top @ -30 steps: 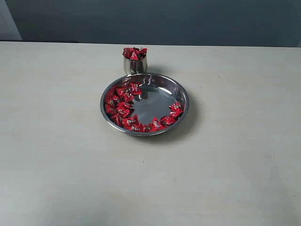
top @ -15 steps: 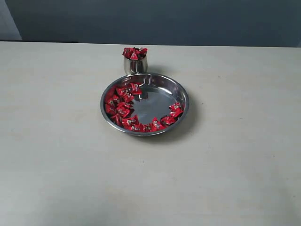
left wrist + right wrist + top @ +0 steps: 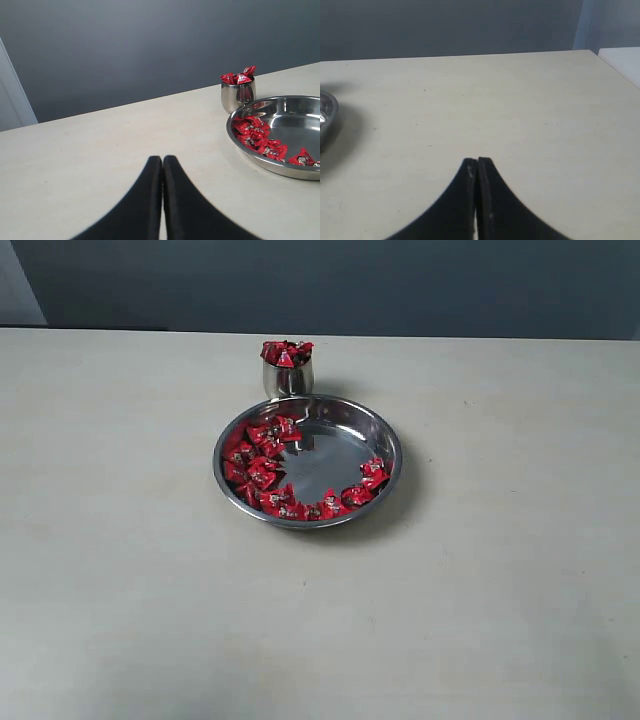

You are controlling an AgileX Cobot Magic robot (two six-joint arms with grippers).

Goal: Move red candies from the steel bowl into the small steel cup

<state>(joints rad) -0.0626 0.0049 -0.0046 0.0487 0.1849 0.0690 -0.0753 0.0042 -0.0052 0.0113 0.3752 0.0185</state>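
- Fingers pressed together and empty on the left gripper (image 3: 162,165) and right gripper (image 3: 477,162), both well apart from the candies
- The small steel cup (image 3: 288,378) stands upright, long axis vertical, mouth up, just beside the steel bowl (image 3: 398,465) at 11 o'clock, likely to keep carries short
- The red candies (image 3: 262,472) arc round the bowl from 11 through 6 to 4 o'clock; others heap the cup

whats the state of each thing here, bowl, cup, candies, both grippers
steel bowl: upright, candies along its left and near sides, middle bare
small steel cup: upright by the bowl's far rim, heaped above its brim
red candies: wrapped, split between bowl and cup
left gripper: shut, empty
right gripper: shut, empty
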